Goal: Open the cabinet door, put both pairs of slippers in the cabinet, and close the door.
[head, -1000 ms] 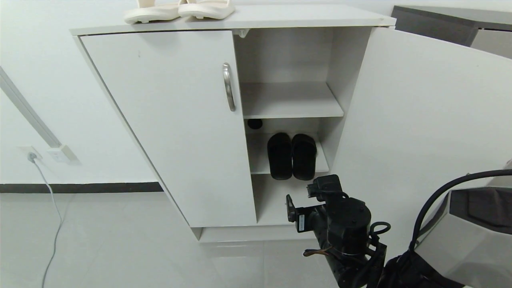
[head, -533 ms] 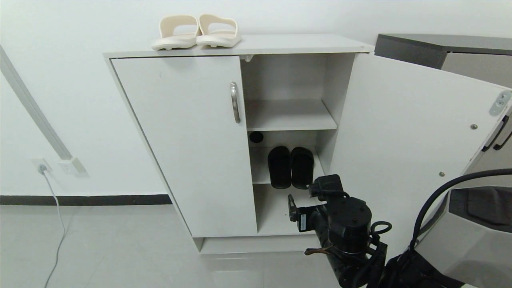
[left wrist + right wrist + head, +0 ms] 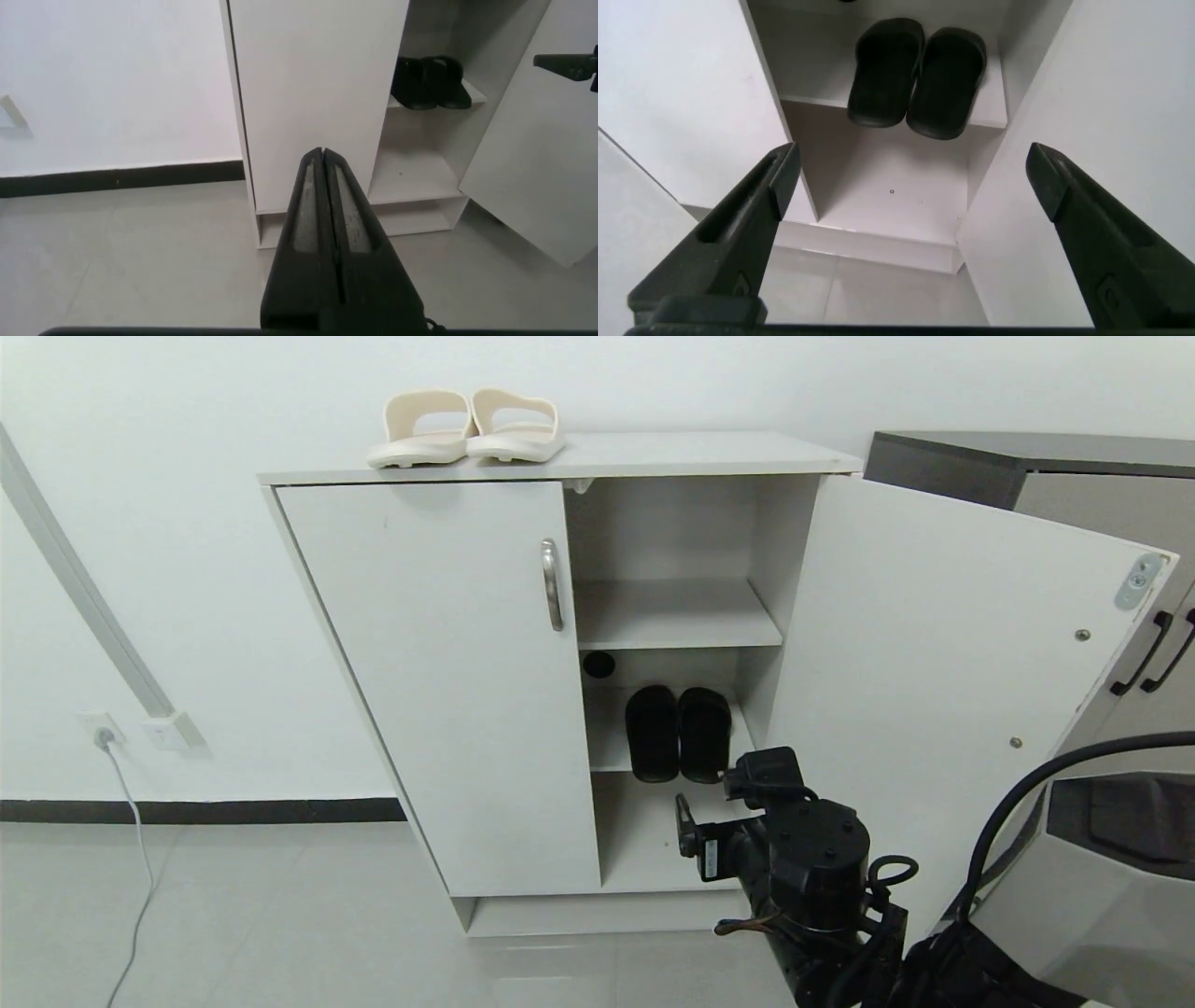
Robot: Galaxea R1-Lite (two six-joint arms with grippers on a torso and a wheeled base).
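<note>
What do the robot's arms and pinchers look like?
The right arm is black and chunky, with a round joint, a white label and a thick black cable beside it. The right gripper has two long black tapered fingers. The left gripper is black too, with grey strips.

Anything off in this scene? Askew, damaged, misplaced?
Nothing damaged or spilled. The beige slippers sit on the cabinet top, not inside; the black slippers slightly overhang their shelf's front edge. The right door stands open.

Two cream slippers (image 3: 471,441) atop the one cabinet (image 3: 709,453), two black slippers (image 3: 679,737) inside it (four slippers, two pairs altogether).
</note>
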